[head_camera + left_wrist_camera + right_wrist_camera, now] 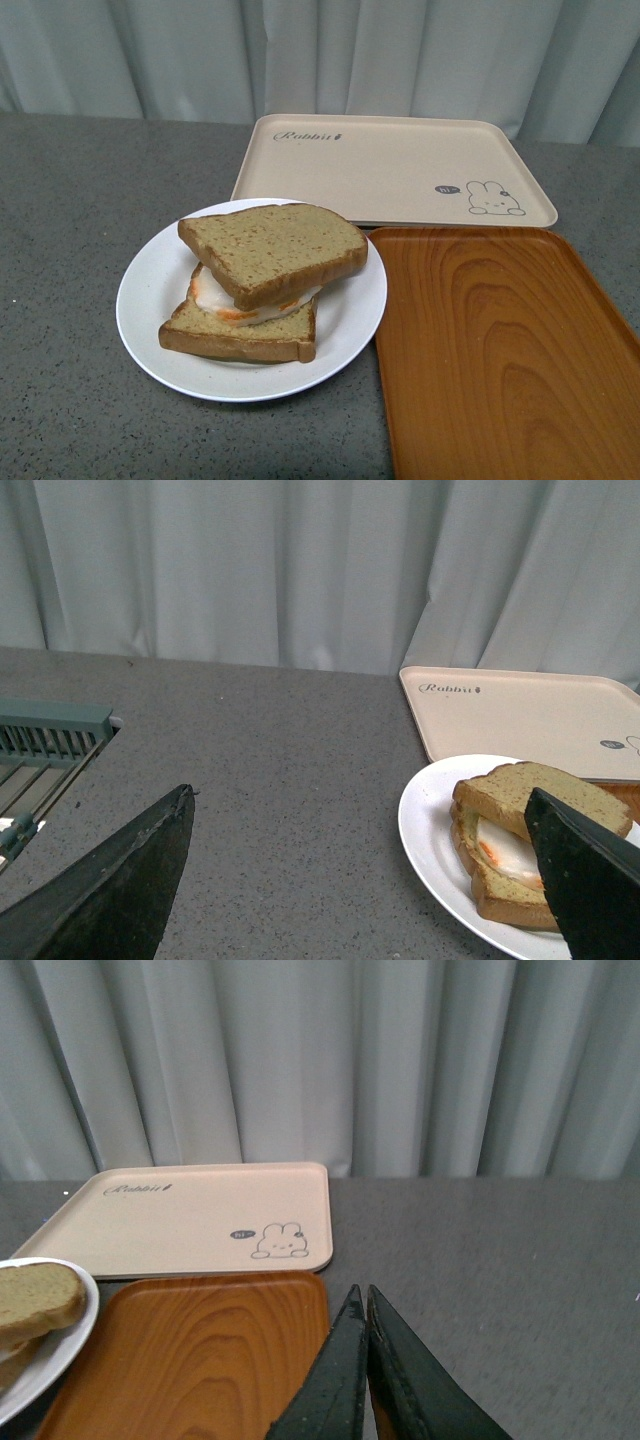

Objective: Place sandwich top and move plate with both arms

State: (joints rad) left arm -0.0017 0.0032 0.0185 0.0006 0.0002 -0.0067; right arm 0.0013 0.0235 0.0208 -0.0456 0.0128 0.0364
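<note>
Sandwich top (pixel 272 250): lies on the stack, centre-left of the front view, turned askew to the slice below so that its corners overhang. Plain speckled tan face up, darker crust all round.

Beneath it: fried egg (pixel 213 298), white with an orange-tinged edge, showing at the near-left side; under that the bottom slice (pixel 235 338), flat on the plate.

Plate (pixel 150 290): round, white, on the grey speckled table (pixel 70 220), lower-left of centre in the front view. Its right rim meets or just overlaps the left edge of the orange wood-grain tray (pixel 500 350); cannot tell which. Its far rim overlaps the near-left corner of the beige rabbit-print tray (pixel 390 170), which sits upper-centre to right, in front of the pale curtain (pixel 300 50). The two trays lie edge to edge.

Left gripper (pixel 360 795): jaws spread wide, holding nothing; bare table and part of the plate and sandwich show between them. One dark fingertip (pixel 575 870) overlaps the plate and sandwich in the left wrist view; contact cannot be judged. A grey-green slatted rack (pixel 50 735) stands well apart from the plate.

Right gripper (pixel 362 1292): fingers pressed together, holding nothing, over the corner of the orange tray.
</note>
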